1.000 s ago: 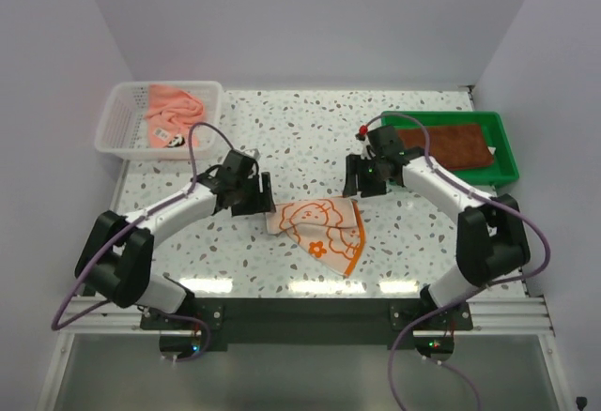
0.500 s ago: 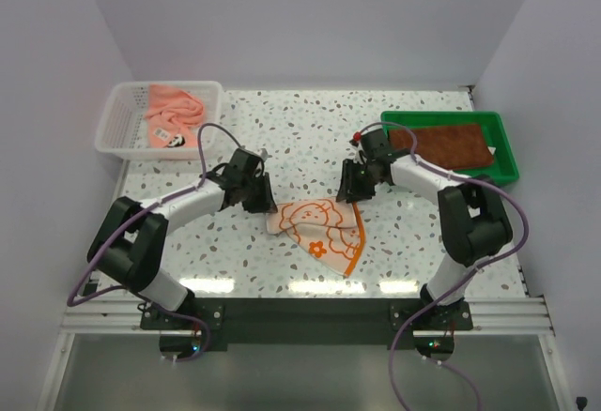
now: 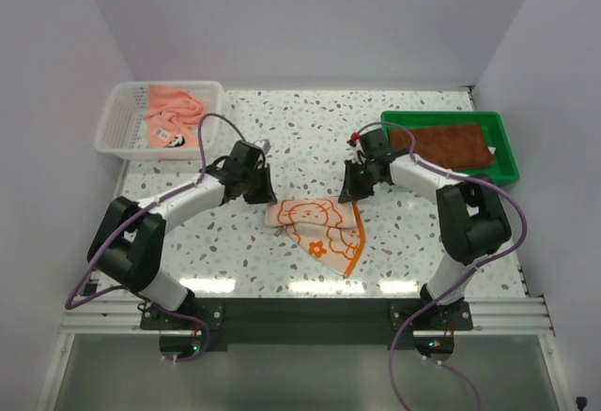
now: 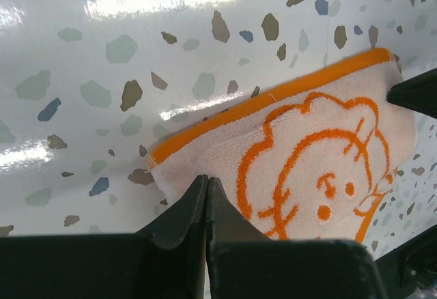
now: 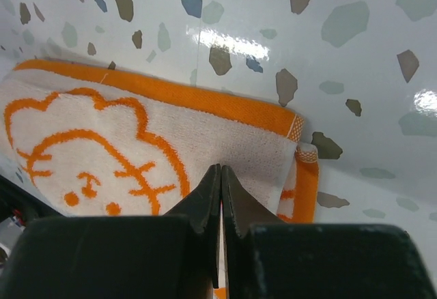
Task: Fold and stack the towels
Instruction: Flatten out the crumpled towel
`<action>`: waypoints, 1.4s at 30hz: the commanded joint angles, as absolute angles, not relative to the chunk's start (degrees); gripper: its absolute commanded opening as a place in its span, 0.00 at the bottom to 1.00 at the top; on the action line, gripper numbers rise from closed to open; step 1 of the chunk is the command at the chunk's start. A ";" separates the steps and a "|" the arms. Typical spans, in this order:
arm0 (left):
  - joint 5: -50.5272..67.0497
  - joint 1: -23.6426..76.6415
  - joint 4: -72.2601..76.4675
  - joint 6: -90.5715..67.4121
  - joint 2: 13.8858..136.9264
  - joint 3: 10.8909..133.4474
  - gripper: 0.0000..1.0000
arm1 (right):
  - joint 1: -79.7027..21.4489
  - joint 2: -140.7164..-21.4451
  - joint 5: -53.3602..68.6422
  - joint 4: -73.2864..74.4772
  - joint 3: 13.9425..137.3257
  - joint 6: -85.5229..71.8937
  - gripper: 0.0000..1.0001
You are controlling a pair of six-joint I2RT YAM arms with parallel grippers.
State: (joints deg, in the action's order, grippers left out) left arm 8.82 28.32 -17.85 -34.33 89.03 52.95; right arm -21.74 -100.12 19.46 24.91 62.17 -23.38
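Note:
An orange-and-white towel (image 3: 319, 228) with a cartoon print lies partly folded at the middle of the table. My left gripper (image 3: 259, 191) is shut on its far left corner; in the left wrist view the jaws (image 4: 206, 178) pinch the cloth (image 4: 307, 149) just inside the orange border. My right gripper (image 3: 354, 191) is shut on the far right corner, and the right wrist view has its tips (image 5: 221, 168) closed on the towel (image 5: 102, 149) near a doubled-over edge. A dark brown towel (image 3: 446, 144) lies flat at the right. A salmon pink towel (image 3: 174, 111) is crumpled at the left.
The brown towel rests in a green tray (image 3: 488, 180) at the back right. The salmon one sits in a white mesh basket (image 3: 108, 134) at the back left. The terrazzo tabletop (image 3: 300, 129) stretches between them, with white walls on three sides.
Both grippers have moved inward onto the towel's far corners and gone from open to shut on the cloth. The left corner is slightly bunched now.

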 commanded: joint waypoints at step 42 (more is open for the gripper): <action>-11.95 32.78 -14.59 -32.08 102.19 68.99 0.66 | -31.29 -89.66 1.94 28.21 48.61 -23.01 0.36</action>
